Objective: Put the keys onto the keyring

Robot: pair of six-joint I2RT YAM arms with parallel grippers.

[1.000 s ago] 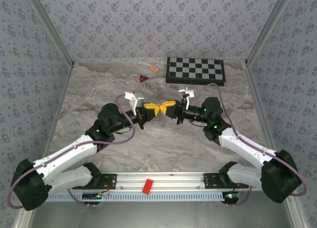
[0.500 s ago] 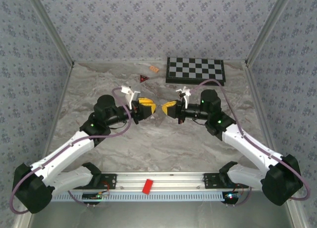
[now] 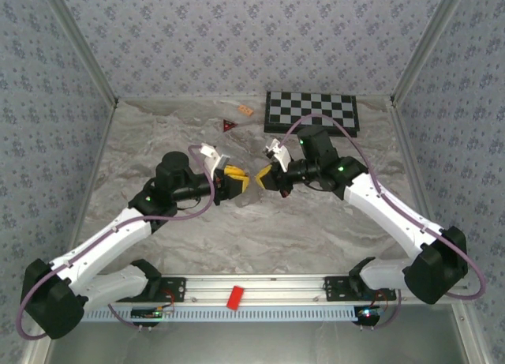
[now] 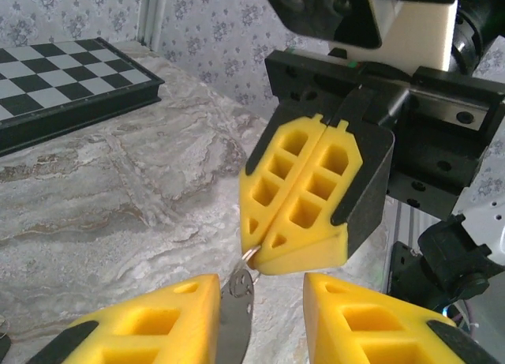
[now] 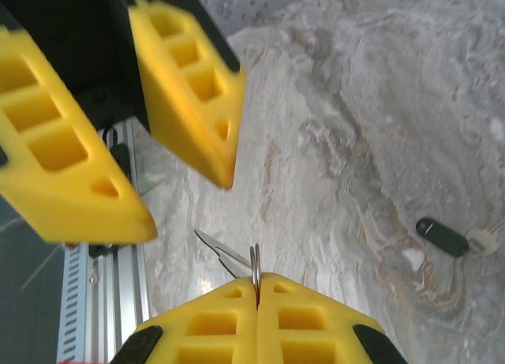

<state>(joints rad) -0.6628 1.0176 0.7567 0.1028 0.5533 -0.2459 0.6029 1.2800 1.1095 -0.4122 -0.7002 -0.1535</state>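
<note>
Between right tool (image 5: 256, 281) ribbed yellow jaws: thin silvery keyring (image 5: 255, 257).

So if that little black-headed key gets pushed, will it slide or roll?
Probably slides, not rolls: the key lies flat on smooth marble. It looks small and light, so a nudge may spin it. Lying so low, it's likely hard to pinch.

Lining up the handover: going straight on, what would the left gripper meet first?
Likely the thin silvery metal keyring pinched in the shut yellow jaws of the right gripper; depth unclear.
</note>
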